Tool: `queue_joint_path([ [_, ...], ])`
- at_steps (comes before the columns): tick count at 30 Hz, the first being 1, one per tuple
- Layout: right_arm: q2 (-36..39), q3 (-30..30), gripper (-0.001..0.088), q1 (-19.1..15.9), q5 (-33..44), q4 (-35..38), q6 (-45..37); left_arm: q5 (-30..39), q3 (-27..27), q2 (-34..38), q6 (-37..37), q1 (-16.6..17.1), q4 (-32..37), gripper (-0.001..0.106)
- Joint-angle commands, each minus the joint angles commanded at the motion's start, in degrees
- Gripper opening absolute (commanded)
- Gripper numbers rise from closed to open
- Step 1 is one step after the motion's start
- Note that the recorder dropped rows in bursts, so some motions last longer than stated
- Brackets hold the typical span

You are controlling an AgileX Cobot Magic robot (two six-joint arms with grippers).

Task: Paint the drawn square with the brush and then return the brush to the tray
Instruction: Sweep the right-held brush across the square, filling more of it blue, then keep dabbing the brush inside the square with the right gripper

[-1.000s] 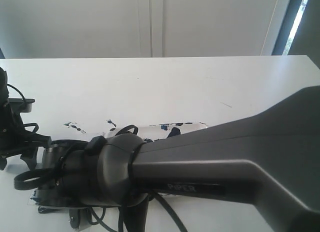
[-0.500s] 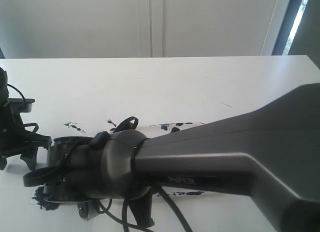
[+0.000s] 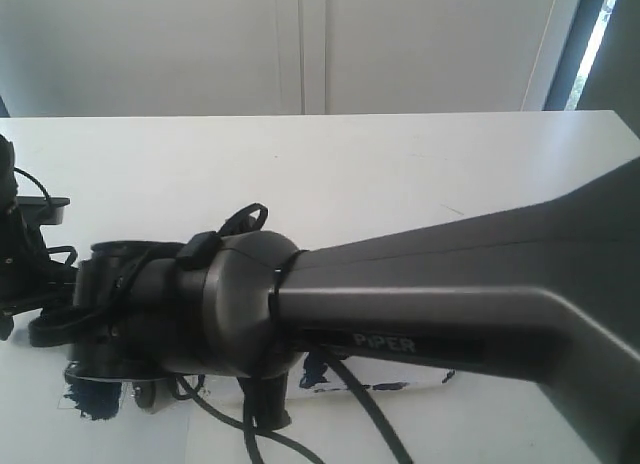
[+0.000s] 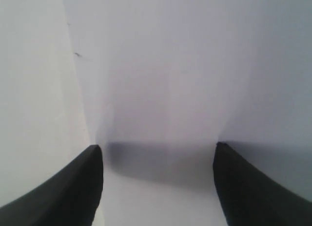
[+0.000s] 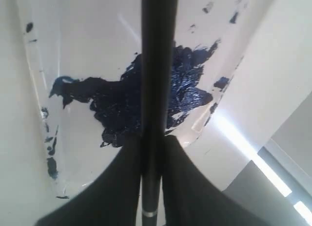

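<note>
The brush [image 5: 157, 50], pinched tight by the right gripper [image 5: 152, 143], hangs over the dark paint blotch [image 5: 112, 106] in the tray [image 5: 87, 36], which lies near mid-table under the right arm [image 3: 450, 294], with the painted square [image 3: 92, 402] near left and the left gripper [image 4: 158, 187] spread over bare white.

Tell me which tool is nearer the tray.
Right. The right tool sits directly above the tray, clamping the brush over the paint blotch. The left tool is off to the side over plain white surface, no tray in its view.
</note>
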Motion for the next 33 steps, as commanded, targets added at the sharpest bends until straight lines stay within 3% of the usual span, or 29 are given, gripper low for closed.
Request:
queue_joint_path([
  [10, 4.85, -0.15, 0.0, -0.26, 0.0, -0.86, -1.14, 0.0, 0.0, 0.0, 0.0, 0.0, 0.0, 0.068],
  [16, 7.97, -0.25, 0.0, -0.26, 0.0, -9.32, 4.15, 0.0, 0.0, 0.0, 0.0, 0.0, 0.0, 0.068],
  [22, 10.21, -2.25, 0.0, -0.26, 0.0, -12.34, 6.67, 0.0, 0.0, 0.0, 0.0, 0.0, 0.0, 0.068],
  [33, 12.83, -3.7, 0.0, -0.6, 0.0, -12.57, 6.56, 0.0, 0.0, 0.0, 0.0, 0.0, 0.0, 0.068],
])
